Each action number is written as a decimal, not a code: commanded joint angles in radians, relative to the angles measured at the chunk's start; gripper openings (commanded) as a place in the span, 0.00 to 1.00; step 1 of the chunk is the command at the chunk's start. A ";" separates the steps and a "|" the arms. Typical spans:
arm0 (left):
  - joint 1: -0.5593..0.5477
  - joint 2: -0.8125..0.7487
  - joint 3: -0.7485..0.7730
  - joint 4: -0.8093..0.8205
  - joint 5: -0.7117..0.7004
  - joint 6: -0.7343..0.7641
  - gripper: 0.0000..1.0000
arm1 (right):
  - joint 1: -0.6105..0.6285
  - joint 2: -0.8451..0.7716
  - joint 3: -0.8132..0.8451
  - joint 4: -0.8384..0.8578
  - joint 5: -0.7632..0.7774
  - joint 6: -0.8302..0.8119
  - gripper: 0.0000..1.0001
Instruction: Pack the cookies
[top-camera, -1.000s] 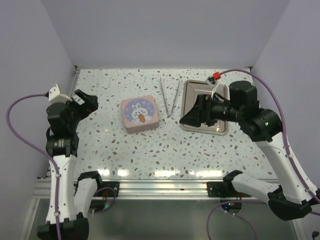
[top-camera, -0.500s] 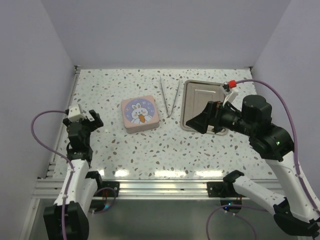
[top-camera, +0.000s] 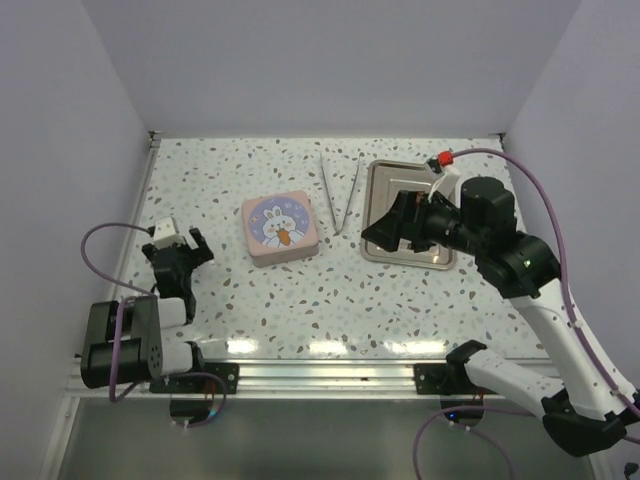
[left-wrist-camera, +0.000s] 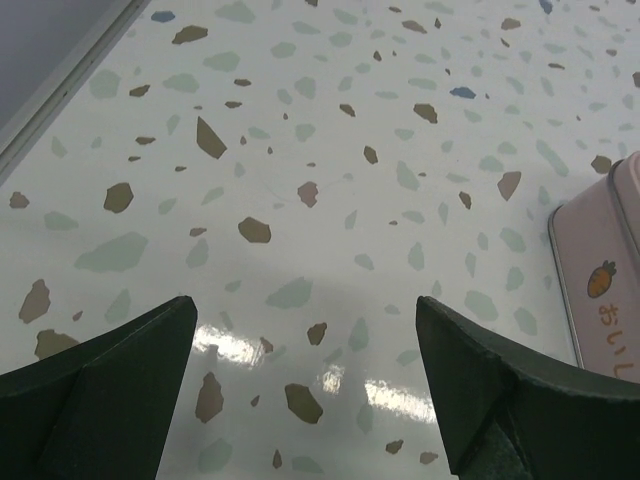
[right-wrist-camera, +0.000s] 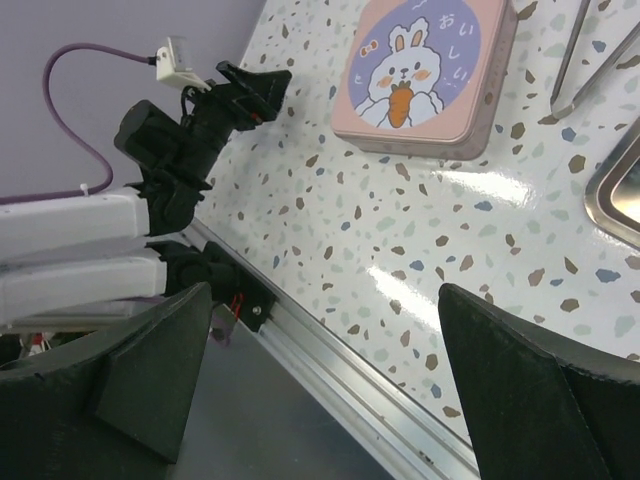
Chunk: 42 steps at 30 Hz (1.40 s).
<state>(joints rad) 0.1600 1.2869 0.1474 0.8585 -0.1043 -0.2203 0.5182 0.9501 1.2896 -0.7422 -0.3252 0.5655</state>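
No cookies show in any view. A closed pink square tin (top-camera: 280, 226) with a rabbit picture on its lid lies left of centre; it also shows in the right wrist view (right-wrist-camera: 425, 68), and its edge shows in the left wrist view (left-wrist-camera: 600, 290). My left gripper (top-camera: 178, 247) is open and empty, low over the table at the near left. My right gripper (top-camera: 385, 227) is open and empty, raised over the left part of a metal tray (top-camera: 432, 183).
Metal tongs (top-camera: 338, 192) lie between the tin and the tray, also in the right wrist view (right-wrist-camera: 590, 45). The left arm is folded down near its base (top-camera: 125, 340). The table's near rail (right-wrist-camera: 330, 350) runs along the front edge.
The left arm has dropped and folded down toward its base, its gripper now low over the table. The right gripper swung back left over the tray after pulling away.
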 joint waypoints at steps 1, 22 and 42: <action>-0.016 0.096 0.035 0.298 -0.028 0.012 0.97 | 0.002 0.021 -0.001 0.055 0.040 -0.007 0.99; -0.241 0.226 0.007 0.527 -0.201 0.205 1.00 | 0.002 -0.040 -0.142 0.086 0.492 -0.021 0.99; -0.241 0.226 0.007 0.525 -0.201 0.205 1.00 | -0.291 0.073 -0.789 0.996 0.669 -0.517 0.99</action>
<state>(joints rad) -0.0792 1.5143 0.1638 1.2633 -0.2836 -0.0395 0.2661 0.9844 0.5728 -0.0380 0.3908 0.1074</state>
